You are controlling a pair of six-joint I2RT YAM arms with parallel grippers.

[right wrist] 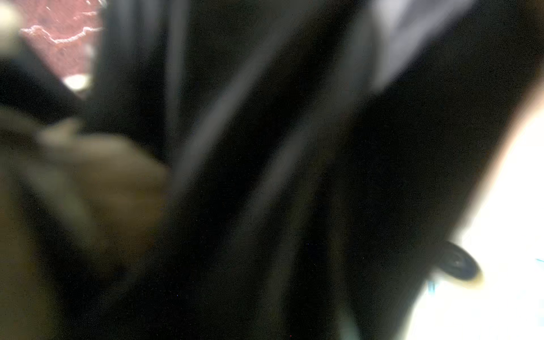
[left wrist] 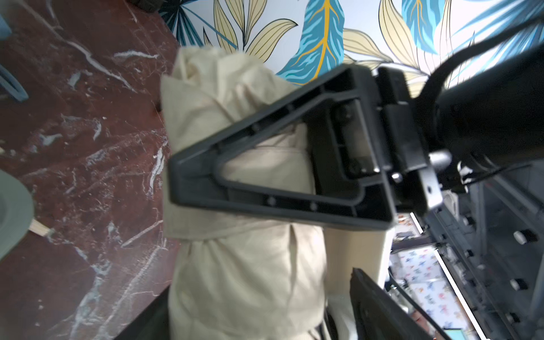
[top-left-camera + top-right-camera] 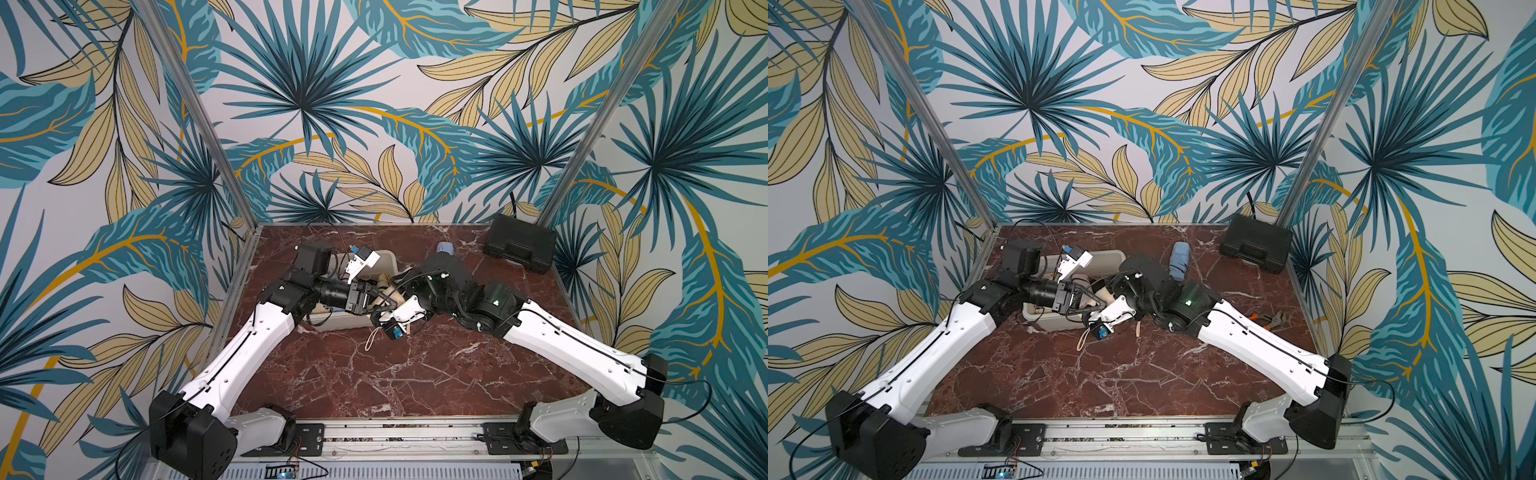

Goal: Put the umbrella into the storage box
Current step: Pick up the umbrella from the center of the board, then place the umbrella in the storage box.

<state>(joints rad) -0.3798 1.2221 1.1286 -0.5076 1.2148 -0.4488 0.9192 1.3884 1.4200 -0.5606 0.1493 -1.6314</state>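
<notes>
A beige folded umbrella (image 2: pixel 241 276) hangs over the right end of the off-white storage box (image 3: pixel 388 258), where both arms meet. My left gripper (image 2: pixel 256 321) straddles it with its jaws wide apart and a gap beside one finger, so it is open. My right gripper (image 3: pixel 380 316) comes in from the right. One of its black fingers (image 2: pixel 265 188) presses across the umbrella and the other is hidden behind it. In both top views the umbrella's strap loop (image 3: pixel 1081 338) dangles onto the table. The right wrist view is dark and blurred.
A blue folded umbrella (image 3: pixel 1180 259) lies behind my right arm. A black hard case (image 3: pixel 519 243) stands at the back right corner. Orange-handled pliers (image 3: pixel 1273 320) lie near the right edge. The table is red-brown marble (image 3: pixel 374 382).
</notes>
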